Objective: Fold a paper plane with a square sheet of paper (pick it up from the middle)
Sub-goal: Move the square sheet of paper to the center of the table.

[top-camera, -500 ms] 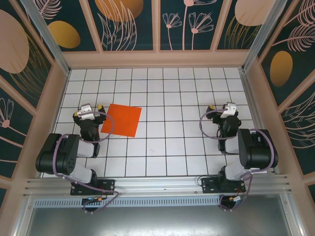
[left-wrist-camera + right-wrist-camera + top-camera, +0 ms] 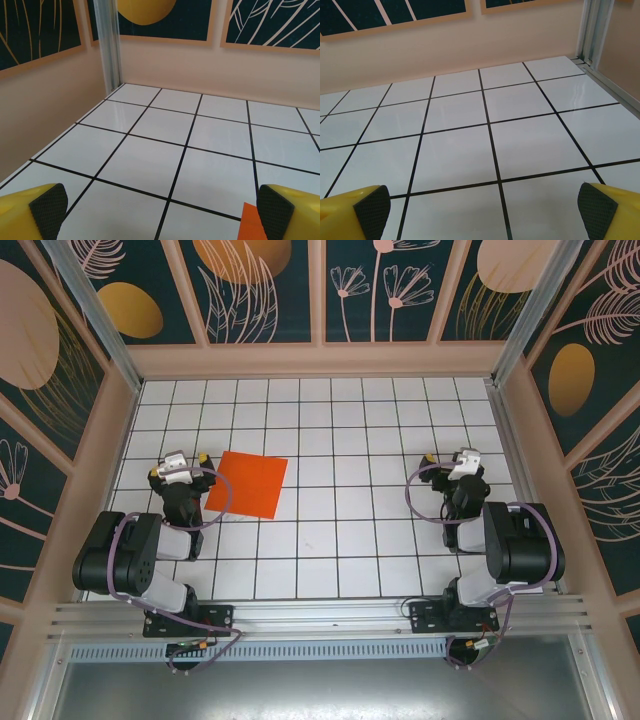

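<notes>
- Sheet: the square sheet of paper point(image 2: 248, 485), bright orange-red, lies flat and unfolded on the table point(image 2: 340, 540), in its left half, about midway between the near and far edges. It is turned slightly off the tile grid.
- In the left wrist view one corner of the sheet point(image 2: 252, 226) shows at the bottom, just inside the right-hand finger pad point(image 2: 272, 212). Pad and paper do not touch.
- Left gripper point(image 2: 180, 461): low over the table, just beside the sheet's left edge near its far-left corner. The jaws stand wide, with bare tile between the yellow fingers and nothing held. The same gap shows in the wrist view point(image 2: 160, 212).
- Right gripper point(image 2: 452, 460): low over the right half of the table, well apart from the sheet. Its jaws are spread wide over white tile point(image 2: 480, 212), with dark pads point(image 2: 371, 209) at either side and nothing held.
- Table surface: white tiles with black grid lines.
- Surround: peach walls point(image 2: 320, 358) carrying dark panels with plant motifs, and a metal post point(image 2: 109, 45) at the table's far-left corner.
</notes>
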Controlling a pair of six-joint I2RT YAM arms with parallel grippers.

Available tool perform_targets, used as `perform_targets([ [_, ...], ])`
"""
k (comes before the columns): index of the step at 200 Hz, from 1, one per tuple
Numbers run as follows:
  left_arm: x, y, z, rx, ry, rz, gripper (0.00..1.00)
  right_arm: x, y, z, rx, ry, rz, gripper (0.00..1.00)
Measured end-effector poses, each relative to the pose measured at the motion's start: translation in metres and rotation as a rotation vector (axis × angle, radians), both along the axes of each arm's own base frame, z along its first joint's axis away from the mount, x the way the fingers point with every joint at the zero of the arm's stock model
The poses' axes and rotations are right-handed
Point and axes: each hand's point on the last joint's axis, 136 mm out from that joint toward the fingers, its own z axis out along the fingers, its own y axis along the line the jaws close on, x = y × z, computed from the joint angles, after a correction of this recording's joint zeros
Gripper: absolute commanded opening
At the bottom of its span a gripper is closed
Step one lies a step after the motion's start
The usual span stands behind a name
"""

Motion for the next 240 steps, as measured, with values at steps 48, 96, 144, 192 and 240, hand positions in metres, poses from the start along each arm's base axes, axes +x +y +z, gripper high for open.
perform_targets([
  [48,0.0,0.0,0.0,0.0,-0.001,0.001,0.99,0.0,0.0,0.0,0.0,0.0,0.0,0.99],
  [96,-0.008,0.004,0.013,-0.007,-0.032,0.021,0.99,0.007,0.008,0.022,-0.024,0.016,0.007,0.99],
  [144,-0.005,0.015,0.079,-0.12,-0.123,0.097,0.99,0.05,0.053,0.098,0.048,0.05,-0.008,0.99],
  [192,0.006,0.007,0.127,-0.305,-0.062,0.083,0.99,0.077,0.188,0.066,0.114,0.351,0.195,0.99],
  [240,-0.005,-0.009,0.12,-0.397,0.079,0.024,0.99,0.039,0.354,0.0,0.152,0.602,0.468,0.87],
])
